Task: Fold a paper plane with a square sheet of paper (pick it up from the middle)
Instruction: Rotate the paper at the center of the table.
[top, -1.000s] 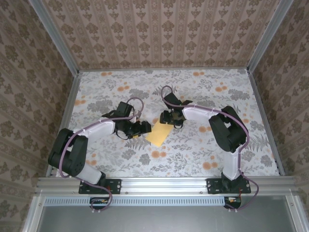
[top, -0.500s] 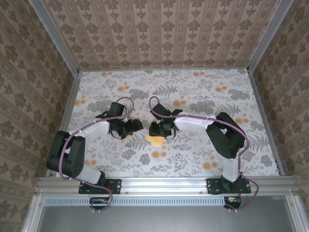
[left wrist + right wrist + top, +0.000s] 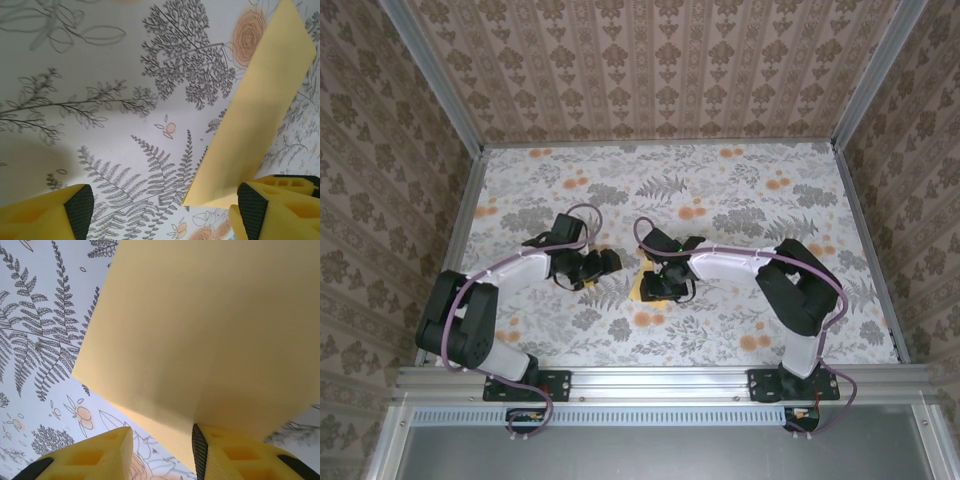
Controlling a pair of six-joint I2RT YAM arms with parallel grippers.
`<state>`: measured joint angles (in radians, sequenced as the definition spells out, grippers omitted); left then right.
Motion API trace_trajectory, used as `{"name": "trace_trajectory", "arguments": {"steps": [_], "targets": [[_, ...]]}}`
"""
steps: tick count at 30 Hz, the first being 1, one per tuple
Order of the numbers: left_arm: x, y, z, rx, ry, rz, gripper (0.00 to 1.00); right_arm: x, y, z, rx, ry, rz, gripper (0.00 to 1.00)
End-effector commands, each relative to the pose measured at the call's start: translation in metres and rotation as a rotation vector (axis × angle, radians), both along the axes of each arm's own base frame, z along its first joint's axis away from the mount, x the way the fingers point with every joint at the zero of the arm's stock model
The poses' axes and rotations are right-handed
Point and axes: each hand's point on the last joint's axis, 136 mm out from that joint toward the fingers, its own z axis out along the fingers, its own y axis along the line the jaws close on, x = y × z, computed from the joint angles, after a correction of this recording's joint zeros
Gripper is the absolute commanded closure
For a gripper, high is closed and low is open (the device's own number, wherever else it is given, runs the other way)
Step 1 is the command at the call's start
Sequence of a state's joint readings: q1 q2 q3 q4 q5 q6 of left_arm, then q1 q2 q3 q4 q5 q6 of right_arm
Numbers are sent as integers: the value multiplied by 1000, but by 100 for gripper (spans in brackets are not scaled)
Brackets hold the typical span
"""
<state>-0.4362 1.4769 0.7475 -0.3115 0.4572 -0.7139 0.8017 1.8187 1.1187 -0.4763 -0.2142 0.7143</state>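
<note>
On the left of the floral counter (image 3: 750, 190), the left pincer (image 3: 603, 263) of the two hangs low, its two yellow fingers (image 3: 75, 212) spread wide with nothing between them; the wrist view cuts both off at the bottom edge. Just right of it, near the counter's middle, lies the single pale-yellow sheet of paper (image 3: 641, 292), mostly hidden from above under the right pincer (image 3: 660, 287), with a small yellow patch peeking out. From the left wrist the sheet (image 3: 255, 110) reads as a long strip cropped at the top. In the right wrist view it (image 3: 210, 325) runs off the top and right edges. The right pincer (image 3: 162, 457) stands narrowly parted, the sheet's lower edge running into the gap; whether a finger touches it is hard to make out.
</note>
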Motion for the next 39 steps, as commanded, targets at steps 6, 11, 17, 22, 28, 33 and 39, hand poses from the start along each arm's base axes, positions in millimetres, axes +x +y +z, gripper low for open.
{"name": "trace_trajectory", "arguments": {"steps": [6, 11, 17, 22, 28, 33, 39], "targets": [[-20, -26, 13, -49, 17, -101, 27, 48, -25, 17, -67, -136, -256, 61], [-28, -35, 17, -62, 52, -146, 28, 55, -28, 7, -68, -108, -310, 61], [-32, -45, 21, -103, 78, -182, 27, 49, -39, -10, -97, -61, -346, 61], [-35, -53, 19, -122, 101, -204, 26, 42, -48, -21, -101, -25, -374, 61], [-37, -57, 15, -113, 124, -215, 25, 36, -56, -31, -90, 7, -404, 61], [-39, -60, 10, -96, 139, -228, 25, 34, -59, -37, -76, 29, -420, 61], [-42, -63, 4, -76, 159, -242, 25, 34, -60, -39, -59, 41, -429, 61]]}}
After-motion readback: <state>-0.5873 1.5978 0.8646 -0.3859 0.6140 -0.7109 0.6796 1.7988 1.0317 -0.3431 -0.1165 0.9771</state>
